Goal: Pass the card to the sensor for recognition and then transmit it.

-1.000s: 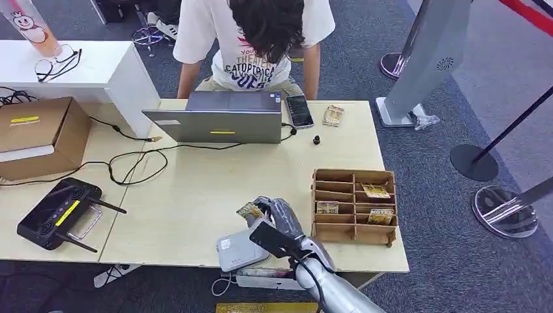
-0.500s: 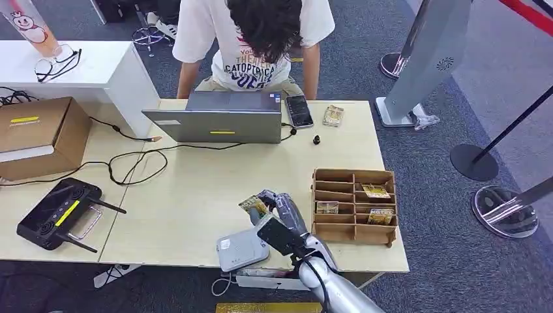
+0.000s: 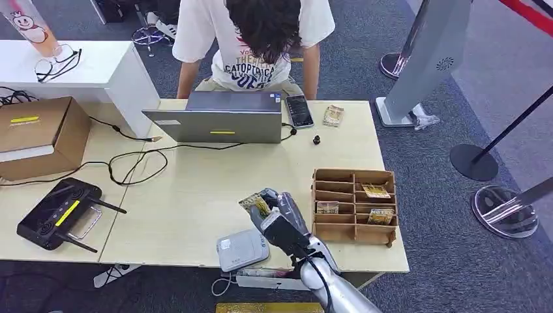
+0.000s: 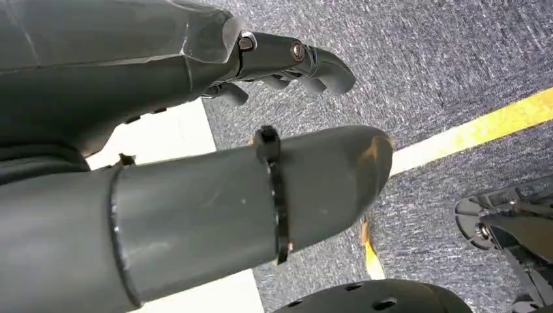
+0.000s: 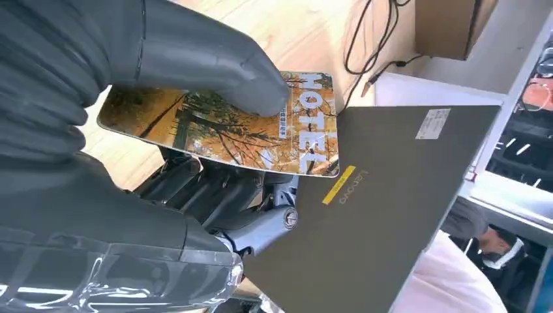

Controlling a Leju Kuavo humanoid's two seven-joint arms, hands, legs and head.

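- Our right hand [image 3: 279, 212] sits in the lower middle of the head view and holds the card [image 3: 254, 207], which pokes out toward the upper left of the hand.
- In the right wrist view our thumb presses on top of the card [image 5: 222, 127] and our darker fingers [image 5: 215, 189] curl under it, so it is pinched flat.
- The grey sensor box [image 3: 242, 250] lies on the table [image 3: 195, 189], just below and left of the card. The card is near it but not over it.
- We think the card could slip, because the pinch covers just one end of it.
- We think the sensor may not read the card if we hold it too far off to the side.
- Our left hand [image 4: 287, 62] hangs over the carpet with its fingers nearly straight and nothing in them.
- The wooden tray [image 3: 354, 177] at the right has many little boxes. Three of them hold cards [image 3: 375, 190]; the others look empty.
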